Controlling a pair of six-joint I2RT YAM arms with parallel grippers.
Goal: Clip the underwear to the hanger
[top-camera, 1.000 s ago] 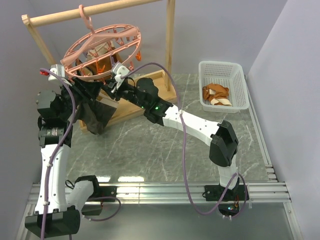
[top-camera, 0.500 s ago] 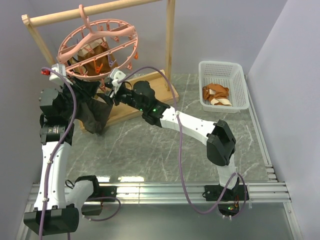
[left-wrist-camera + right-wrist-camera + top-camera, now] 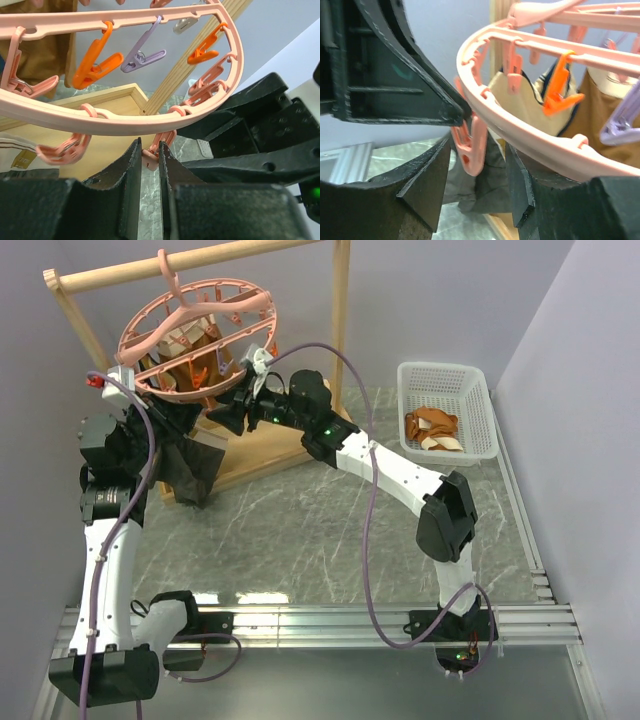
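The pink hanger (image 3: 195,335) hangs by its hook from the wooden rod, with its ring tilted. My left gripper (image 3: 150,161) is shut on a pink clip (image 3: 151,156) under the near rim (image 3: 125,120). In the top view this left gripper (image 3: 188,412) sits just below the ring. The dark underwear (image 3: 190,465) droops beneath it; what holds its top edge is hidden. My right gripper (image 3: 477,165) stands open on either side of the same pink clip (image 3: 472,147) without touching it, and the underwear (image 3: 485,187) shows behind. From above, the right gripper (image 3: 218,420) faces the left one.
The wooden frame rack (image 3: 200,258) stands on a wooden base (image 3: 270,450) at the back left. Tan cloth pieces (image 3: 195,365) hang inside the ring. A white basket (image 3: 445,368) at the back right holds orange-and-cream garments (image 3: 432,428).
The left jaws have shut on the pink clip. The right gripper has opened and turned a little. The hanger ring has swung and tilted differently.
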